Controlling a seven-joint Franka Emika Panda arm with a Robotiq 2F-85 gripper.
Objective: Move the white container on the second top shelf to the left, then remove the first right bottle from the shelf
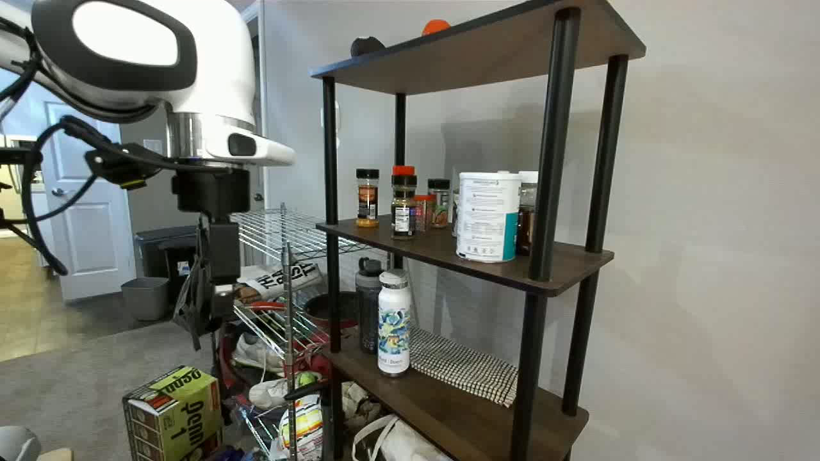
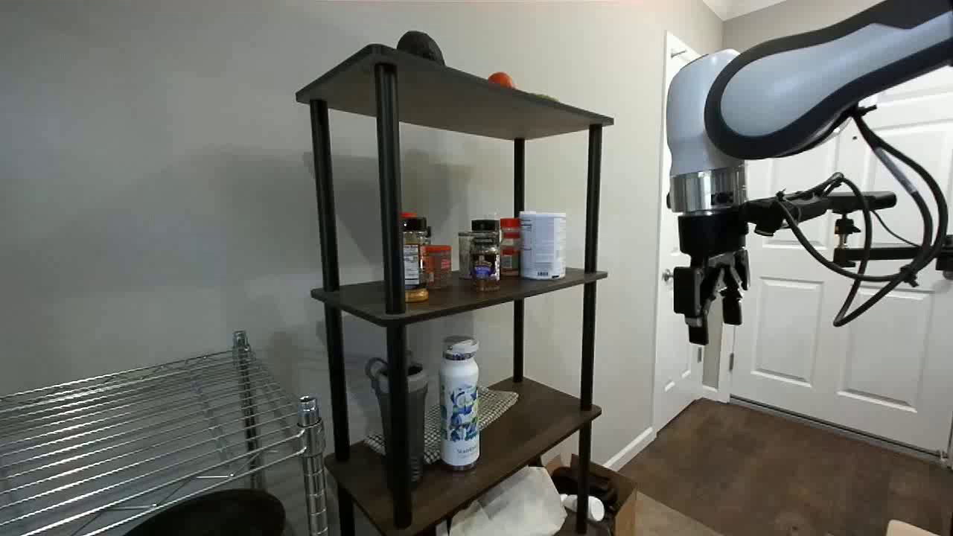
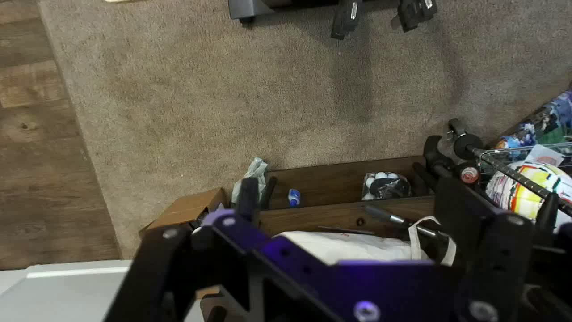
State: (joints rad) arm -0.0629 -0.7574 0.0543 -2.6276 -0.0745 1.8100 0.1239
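The gripper (image 2: 715, 321) is held up in the air in front of the shelf (image 2: 454, 299), apart from it and pointed down. Its black fingers (image 2: 697, 329) are spread wide. In the wrist view, a white bag (image 3: 348, 247) is seen far below between the fingers, with brown carpet (image 3: 201, 103) past it. The white container (image 1: 483, 218) is seen in both exterior views. It is stood upright on the second board (image 1: 435, 248) from the top, near the right end and close to the front edge. In an exterior view, a brown bottle (image 1: 526, 224) with a white lid is seen just behind it to the right, partly hidden by a black post (image 1: 555, 141); its label cannot be made out. To the left of the container, small jars (image 1: 404, 216) are grouped on the same board: a jar with a black lid (image 1: 367, 200) is placed at the left end, and a jar with a red lid (image 2: 438, 268) is seen near it. On the board below (image 2: 536, 413), a white flask (image 1: 394, 326) with a bright picture is stood beside a dark flask (image 1: 369, 307), and a checked cloth (image 1: 461, 366) is spread behind them. On the top board (image 2: 454, 104), a round dark thing (image 2: 419, 46) and a round orange thing (image 2: 502, 79) are partly hidden.
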